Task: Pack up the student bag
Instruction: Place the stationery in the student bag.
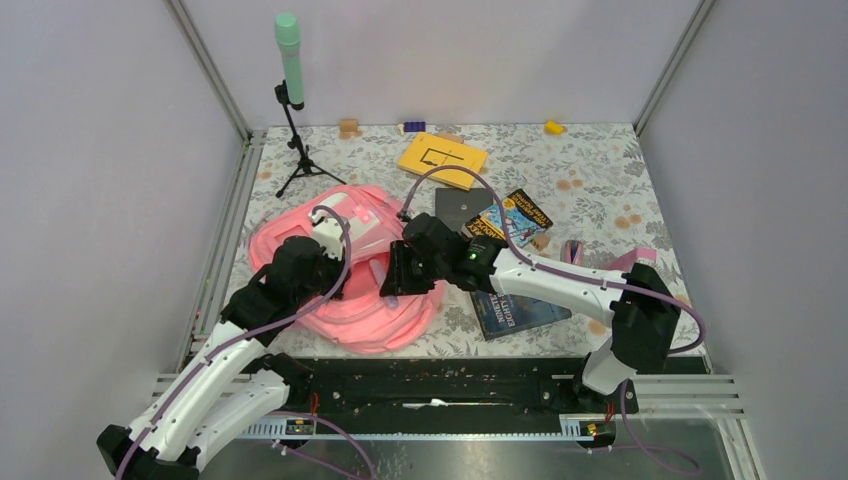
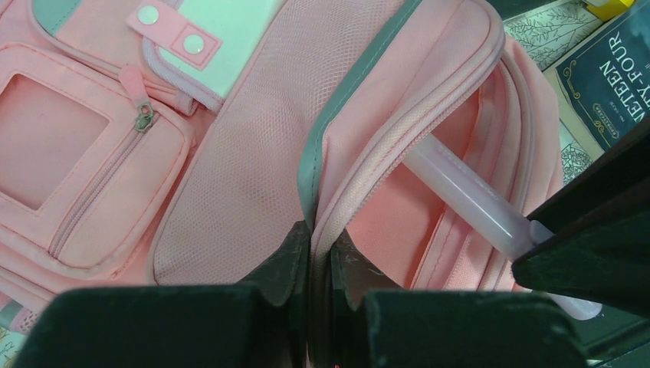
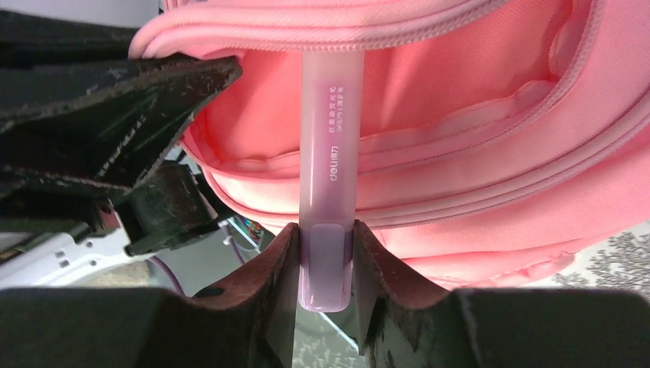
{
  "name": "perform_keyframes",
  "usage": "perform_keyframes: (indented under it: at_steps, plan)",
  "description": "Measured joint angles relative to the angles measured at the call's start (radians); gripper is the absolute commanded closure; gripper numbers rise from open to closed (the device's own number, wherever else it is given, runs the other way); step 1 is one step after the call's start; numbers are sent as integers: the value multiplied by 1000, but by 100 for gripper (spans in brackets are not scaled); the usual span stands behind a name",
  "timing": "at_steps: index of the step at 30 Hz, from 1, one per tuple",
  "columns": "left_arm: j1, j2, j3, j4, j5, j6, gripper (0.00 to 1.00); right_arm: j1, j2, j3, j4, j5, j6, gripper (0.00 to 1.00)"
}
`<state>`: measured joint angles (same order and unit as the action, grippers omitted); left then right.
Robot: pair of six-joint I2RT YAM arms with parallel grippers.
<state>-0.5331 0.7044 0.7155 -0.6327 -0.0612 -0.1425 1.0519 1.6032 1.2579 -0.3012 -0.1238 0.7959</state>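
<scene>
The student bag (image 1: 362,312), large, soft and pink, lies left of the table's middle with its main compartment unzipped. My left gripper (image 1: 340,272) is shut on the zipper rim of that opening (image 2: 320,241), pinching the fabric edge of the bag (image 2: 230,176). My right gripper (image 1: 398,276) is shut on the end of a pale lilac translucent tube (image 3: 331,138), its jaws (image 3: 327,238) clamped on both sides. The tube (image 2: 467,195) points into the open compartment (image 3: 475,115), its far end under the rim.
Right of the bag lie a dark blue book (image 1: 520,312), a colourful book (image 1: 515,217), a dark flat pad (image 1: 462,207) and a yellow book (image 1: 441,156). A green microphone on a tripod (image 1: 290,60) stands back left. Small blocks (image 1: 349,127) line the far edge.
</scene>
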Motion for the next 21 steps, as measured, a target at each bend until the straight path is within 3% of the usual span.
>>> perform_keyframes:
  at_steps: [6,19,21]
  plan:
    - [-4,0,0,6,-2,4,100,-2,10,-1,78,32,146,100]
    - [-11,-3,0,34,-6,4,100,11,111,-20,299,250,355,100]
    - [-11,-3,0,38,-6,4,100,27,113,-26,320,315,357,93]
